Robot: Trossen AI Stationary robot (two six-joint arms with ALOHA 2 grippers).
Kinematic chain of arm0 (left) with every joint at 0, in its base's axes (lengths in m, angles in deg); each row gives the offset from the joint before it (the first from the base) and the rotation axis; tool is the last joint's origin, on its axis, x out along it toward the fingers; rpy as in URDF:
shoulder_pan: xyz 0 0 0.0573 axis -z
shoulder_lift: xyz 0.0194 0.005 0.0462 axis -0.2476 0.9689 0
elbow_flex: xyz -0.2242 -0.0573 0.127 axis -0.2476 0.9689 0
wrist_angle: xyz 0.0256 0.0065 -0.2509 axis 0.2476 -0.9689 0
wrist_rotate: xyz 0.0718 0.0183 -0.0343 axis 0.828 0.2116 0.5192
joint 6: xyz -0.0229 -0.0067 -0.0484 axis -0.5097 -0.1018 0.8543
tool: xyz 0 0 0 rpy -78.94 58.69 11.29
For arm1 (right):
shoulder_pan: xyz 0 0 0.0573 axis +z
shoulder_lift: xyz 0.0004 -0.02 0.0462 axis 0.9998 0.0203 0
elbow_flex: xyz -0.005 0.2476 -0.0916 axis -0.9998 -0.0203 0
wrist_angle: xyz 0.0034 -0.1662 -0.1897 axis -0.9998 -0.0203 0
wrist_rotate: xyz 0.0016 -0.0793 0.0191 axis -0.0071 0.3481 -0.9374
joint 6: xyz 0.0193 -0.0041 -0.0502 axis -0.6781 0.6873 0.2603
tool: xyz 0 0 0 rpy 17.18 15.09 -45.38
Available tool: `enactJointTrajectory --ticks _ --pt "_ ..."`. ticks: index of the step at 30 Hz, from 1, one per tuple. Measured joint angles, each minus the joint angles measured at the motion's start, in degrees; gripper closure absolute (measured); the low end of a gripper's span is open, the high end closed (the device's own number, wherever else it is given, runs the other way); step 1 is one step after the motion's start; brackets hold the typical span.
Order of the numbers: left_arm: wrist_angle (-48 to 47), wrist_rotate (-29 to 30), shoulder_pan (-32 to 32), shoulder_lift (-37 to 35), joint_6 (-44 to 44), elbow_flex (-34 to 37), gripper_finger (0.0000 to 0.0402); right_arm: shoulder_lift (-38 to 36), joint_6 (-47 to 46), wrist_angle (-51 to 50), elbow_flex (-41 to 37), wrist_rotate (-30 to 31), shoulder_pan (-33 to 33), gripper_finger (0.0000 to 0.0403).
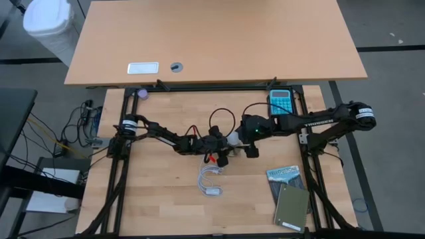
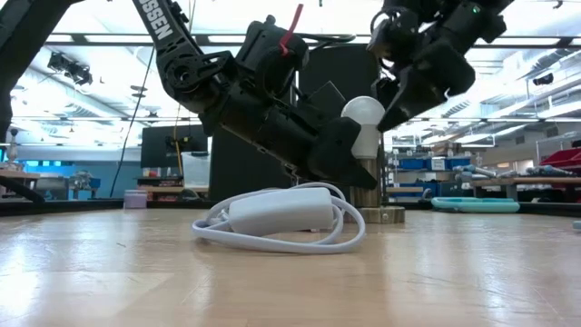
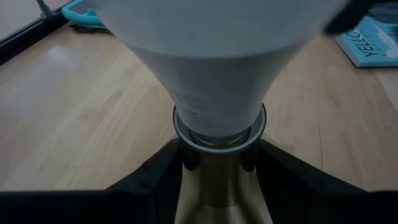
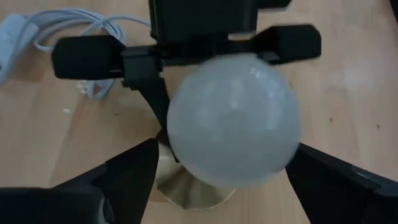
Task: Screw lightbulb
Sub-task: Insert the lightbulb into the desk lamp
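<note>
Right gripper [image 4: 233, 180]: poised directly over the lightbulb [image 4: 233, 121], fingers spread wide to either side of the frosted globe and, as far as the right wrist view shows, not touching it; holding nothing, placed so as to close on the globe and turn it. Left gripper [image 3: 217, 163]: low at the bench, fingers closed about the brass-coloured socket [image 3: 217, 186] just beneath the bulb's neck, apparently to keep the socket from spinning while the bulb is turned. Lightbulb: upright, globe uppermost, screw base seated in the socket's collar; how deep the thread sits cannot be read, since the fingers hide the joint. Position: near the middle of the bench [image 1: 153, 199], well clear of every edge. White cord [image 2: 272, 218]: with inline switch, coiled loosely just beside the socket on the near-edge side. Blue calculator [image 1: 280, 101]: at the far edge, toward the right corner. Booklet [image 1: 284, 176] and grey-green pad [image 1: 291, 209]: toward the near right corner, well apart from the work.
</note>
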Motion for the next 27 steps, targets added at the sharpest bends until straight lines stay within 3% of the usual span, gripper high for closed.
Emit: enactJointTrajectory --ticks 8,16,27 --pt "0.34 -2.65 0.08 -0.02 -0.74 -0.02 0.0213 3.17 0.01 -7.48 4.72 0.53 1.44 0.0033" --pt "0.64 -3.71 0.11 -0.02 -0.78 -0.02 0.0213 12.39 -0.1 -17.99 15.52 3.51 2.83 0.0031" --pt "-0.15 -3.65 0.11 -0.09 -0.74 -0.04 0.0213 20.92 0.38 -27.56 25.62 2.13 2.83 0.0036"
